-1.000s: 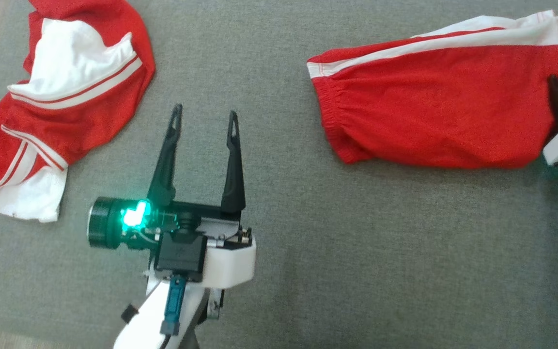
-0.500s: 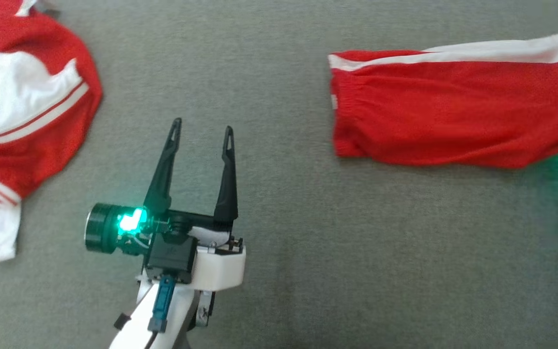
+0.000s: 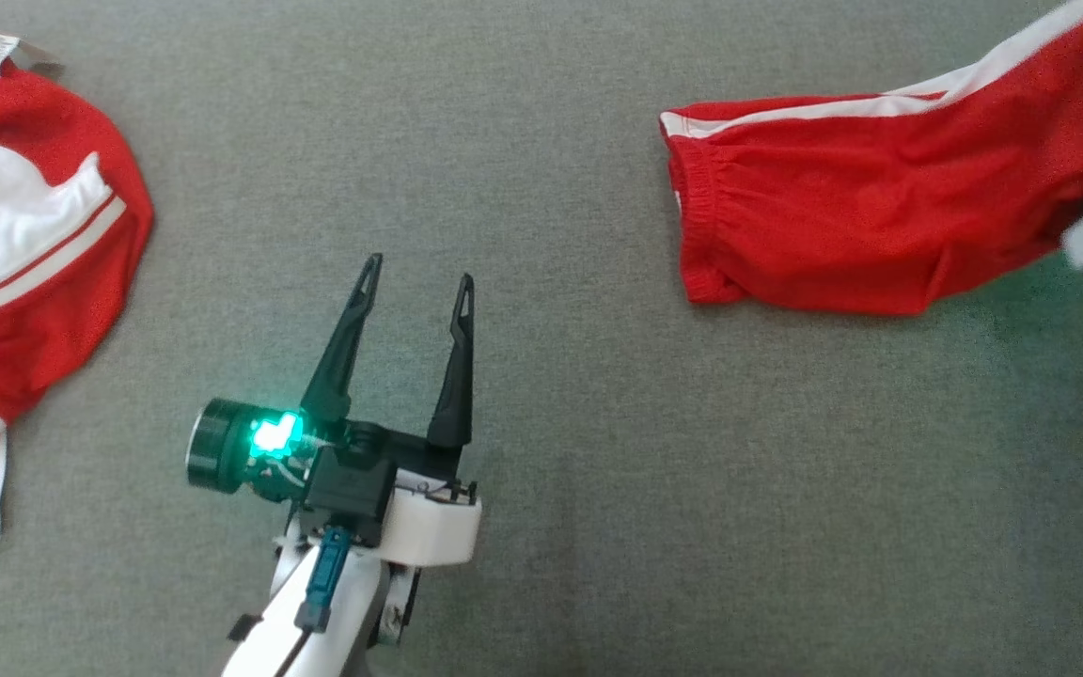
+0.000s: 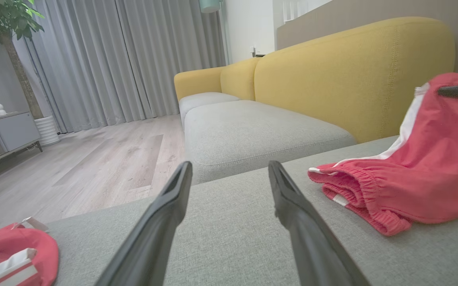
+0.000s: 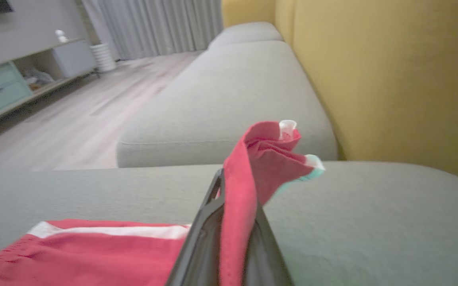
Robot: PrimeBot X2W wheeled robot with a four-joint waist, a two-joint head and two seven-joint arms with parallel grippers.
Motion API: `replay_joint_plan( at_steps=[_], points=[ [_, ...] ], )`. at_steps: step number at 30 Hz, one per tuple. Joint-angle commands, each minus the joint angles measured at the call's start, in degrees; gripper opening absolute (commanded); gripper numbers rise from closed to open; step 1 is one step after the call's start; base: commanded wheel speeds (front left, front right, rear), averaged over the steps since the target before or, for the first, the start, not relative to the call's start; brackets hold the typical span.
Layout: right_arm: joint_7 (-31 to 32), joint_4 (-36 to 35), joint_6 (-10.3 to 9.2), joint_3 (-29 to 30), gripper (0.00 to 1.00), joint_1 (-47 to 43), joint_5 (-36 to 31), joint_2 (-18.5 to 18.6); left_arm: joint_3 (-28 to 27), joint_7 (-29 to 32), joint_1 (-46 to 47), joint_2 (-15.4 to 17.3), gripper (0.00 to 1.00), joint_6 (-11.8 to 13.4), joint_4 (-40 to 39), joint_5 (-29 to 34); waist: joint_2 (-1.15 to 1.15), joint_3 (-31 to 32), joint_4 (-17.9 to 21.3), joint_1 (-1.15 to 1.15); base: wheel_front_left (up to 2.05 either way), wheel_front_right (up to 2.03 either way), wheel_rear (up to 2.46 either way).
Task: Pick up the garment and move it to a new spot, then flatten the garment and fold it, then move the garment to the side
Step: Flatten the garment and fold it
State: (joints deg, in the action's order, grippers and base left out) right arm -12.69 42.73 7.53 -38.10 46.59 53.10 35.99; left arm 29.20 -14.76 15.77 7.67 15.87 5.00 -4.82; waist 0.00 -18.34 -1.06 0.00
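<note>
on grey woven cushion, red shorts (gathered waistband)

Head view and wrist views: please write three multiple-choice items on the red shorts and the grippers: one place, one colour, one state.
1. Where in the head view are the shorts held by the right gripper? A lower left; B upper right; C bottom centre.
2. What colour is their stripe? A blue; B black; C white.
3. How is the left gripper? A open, empty; B shut on cloth; C shut, empty.
1 B: they reach the top right corner. 2 C: a white band runs along them. 3 A: its fingers stand apart over bare cushion.
</note>
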Motion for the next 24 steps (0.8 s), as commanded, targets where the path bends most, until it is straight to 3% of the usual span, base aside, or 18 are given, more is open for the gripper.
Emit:
replay_joint_plan(
  at_steps=[1,9,10,11,15,20,23,24],
  points=[
    [-0.45,-2.8,-0.04,-0.98,0.0,0.52,-0.94,-0.48,-2.09,-0.24,-0.37,-0.16,1.0,-0.41,-1.41,-0.03,0.0,0.47,-0.36,0.0,0.0,0.0,0.0],
    [2.93,-10.41,-0.04,-4.38,0.0,-0.58,-1.53,-10.72,-2.24,-0.24,-1.29,-1.04,1.0,-2.16,-0.55,-0.48,0.0,1.52,-2.72,0.0,0.0,0.0,0.0],
    [3.38,-10.29,-0.04,-4.74,0.16,-1.18,-1.47,-12.42,-2.38,-0.24,-1.43,-1.21,1.0,-2.25,-0.51,-0.57,0.0,1.68,-2.91,0.0,0.0,0.0,0.0],
    [3.04,-9.99,-0.04,-4.65,1.0,-1.71,-1.48,-14.05,-2.45,-0.24,-1.61,-1.4,1.0,-2.39,-0.47,-0.7,0.0,1.9,-3.12,0.0,0.0,0.0,0.0],
    [1.08,-9.41,-0.04,-4.76,1.0,-3.9,-1.73,-18.46,-2.94,-0.24,-2.51,-2.03,1.0,-2.8,-0.17,-1.09,0.0,3.25,-3.56,0.0,0.0,0.0,0.0],
    [-2.1,-10.29,-0.04,-0.63,1.0,-6.64,-6.62,-17.09,-5.93,-0.24,-5.4,-2.14,1.0,-1.9,-1.31,-1.72,0.0,6.52,-2.49,0.0,0.0,0.0,0.0],
    [-2.26,-13.64,-0.04,6.49,1.0,-11.12,-12.09,-16.09,-8.0,-0.24,-7.9,-1.99,1.0,-1.7,-1.91,-2.35,0.0,9.17,-1.43,0.0,0.0,0.0,0.0],
    [-2.27,-16.62,-0.04,11.35,1.0,-15.85,-16.15,-16.22,-9.25,-0.24,-9.6,-1.87,1.0,-1.75,-2.22,-2.7,0.0,11.04,-0.73,0.0,0.0,0.0,0.0]
  ],
)
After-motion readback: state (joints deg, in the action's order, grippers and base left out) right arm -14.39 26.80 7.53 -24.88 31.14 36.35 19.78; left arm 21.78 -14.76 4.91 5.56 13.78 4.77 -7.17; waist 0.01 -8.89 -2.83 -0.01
